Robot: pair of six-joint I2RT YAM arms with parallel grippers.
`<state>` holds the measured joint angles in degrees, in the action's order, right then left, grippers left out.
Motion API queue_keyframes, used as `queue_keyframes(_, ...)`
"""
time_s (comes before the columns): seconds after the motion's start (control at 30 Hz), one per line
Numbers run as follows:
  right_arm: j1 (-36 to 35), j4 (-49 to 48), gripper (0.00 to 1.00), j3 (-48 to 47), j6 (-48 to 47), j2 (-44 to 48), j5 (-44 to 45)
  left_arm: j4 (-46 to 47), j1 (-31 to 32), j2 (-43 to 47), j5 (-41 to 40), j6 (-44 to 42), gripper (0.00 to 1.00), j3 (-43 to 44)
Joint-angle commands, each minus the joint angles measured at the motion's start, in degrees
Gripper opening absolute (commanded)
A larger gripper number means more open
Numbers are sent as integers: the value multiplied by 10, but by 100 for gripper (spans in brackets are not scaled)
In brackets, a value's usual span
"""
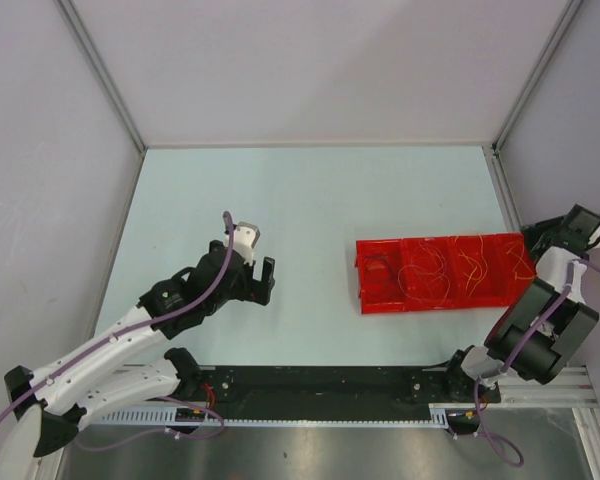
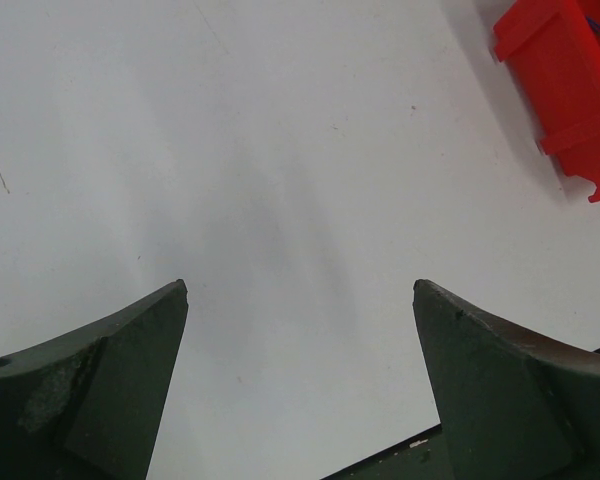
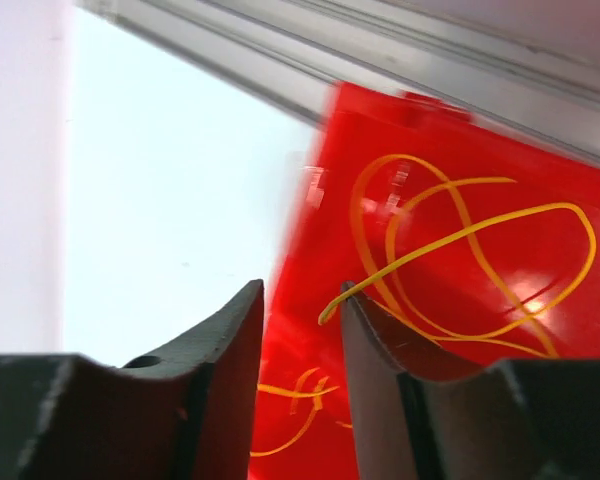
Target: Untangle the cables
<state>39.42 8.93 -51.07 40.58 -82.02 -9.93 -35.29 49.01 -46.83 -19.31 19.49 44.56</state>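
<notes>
the red tray [image 1: 435, 240] sits at the right middle of the top view, on the pale worktop [image 1: 280, 200]. the cables [image 1: 450, 268] lie inside it as thin curly loops. the dark ones are near the left end. the yellow and orange ones are in the middle and toward the right end.

the left claw [image 2: 300, 285] is at the left middle of the top view, well apart from the tray. in its own view its two fingers stand wide apart. only bare worktop shows between them, and it holds nothing. a corner of the tray shows in the upper right of that view.

the right claw [image 3: 302, 290] is over the tray, low in its own view. its fingers are a little apart, and red tray shows through the thin gap. the end of a yellow cable [image 3: 390, 270] sits just beside the tip of the finger on the right of the picture. i cannot tell if it touches. the fingers are not squeezed shut on it.
</notes>
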Motion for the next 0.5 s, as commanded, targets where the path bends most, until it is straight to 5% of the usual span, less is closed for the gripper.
queue_keyframes(0.0,-16,20,44,-70,-15,51,19,7,5,17,-10,6,100,9)
queue_keyframes(0.27,-29,77,57,-149,-24,99,16,6,7,37,-10,9,100,9)
queue_keyframes(0.47,-29,151,52,-151,-44,128,36,6,13,59,-14,12,100,7)
